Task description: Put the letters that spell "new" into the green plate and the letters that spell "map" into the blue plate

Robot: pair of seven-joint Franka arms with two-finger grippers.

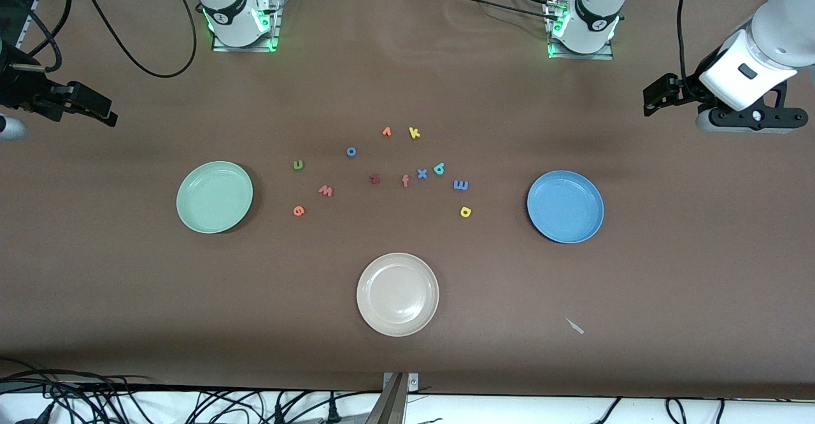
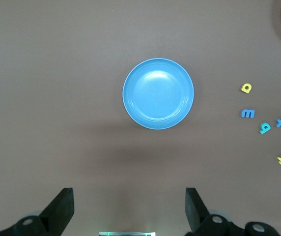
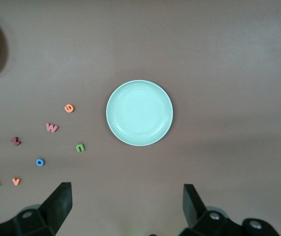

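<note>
Letters [image 1: 382,172] lie loose mid-table; we find all three plates [image 1: 214,196] empty, left gripper [image 2: 129,209] and right gripper [image 3: 126,206] wide, holding nothing. We judge the x [image 1: 421,173] beside the a [image 1: 439,169] invites a mis-pick.

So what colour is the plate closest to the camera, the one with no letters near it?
Beige plate; the front view shows it best.

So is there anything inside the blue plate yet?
No. The blue plate is bare inside, and its whole bowl is in view. The blue m, teal a and yellow p lie on the table beside it.
</note>
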